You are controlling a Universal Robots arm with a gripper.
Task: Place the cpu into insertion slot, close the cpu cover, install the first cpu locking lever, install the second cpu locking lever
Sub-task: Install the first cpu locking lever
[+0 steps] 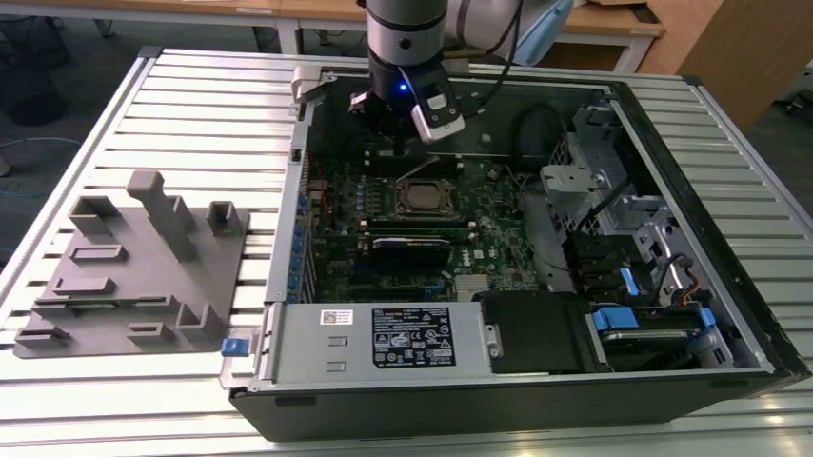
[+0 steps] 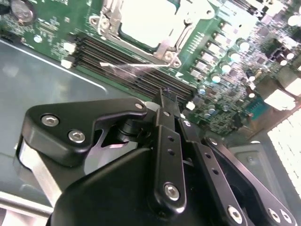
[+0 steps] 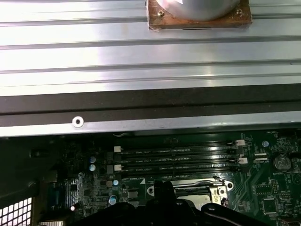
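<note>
Second wrist view, on the cpu (image 2: 146,19): probably light, stiff and thin, fragile underneath, so best pinched by two opposite edges. Looks pale, flat and square, with a silver-grey sheen. Sits in the insertion slot (image 2: 101,23) just ahead of the gripper (image 2: 165,96), framed by the silvery cpu cover (image 2: 176,40). Around that, green circuit board (image 2: 51,30), with long dark memory slots (image 2: 122,61) nearer the gripper. Fingers (image 2: 163,117) drawn together, gripping nothing visible.

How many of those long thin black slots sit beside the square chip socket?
4 slots, side by side between the socket and the case wall; none looks hidden in the first wrist view.
</note>
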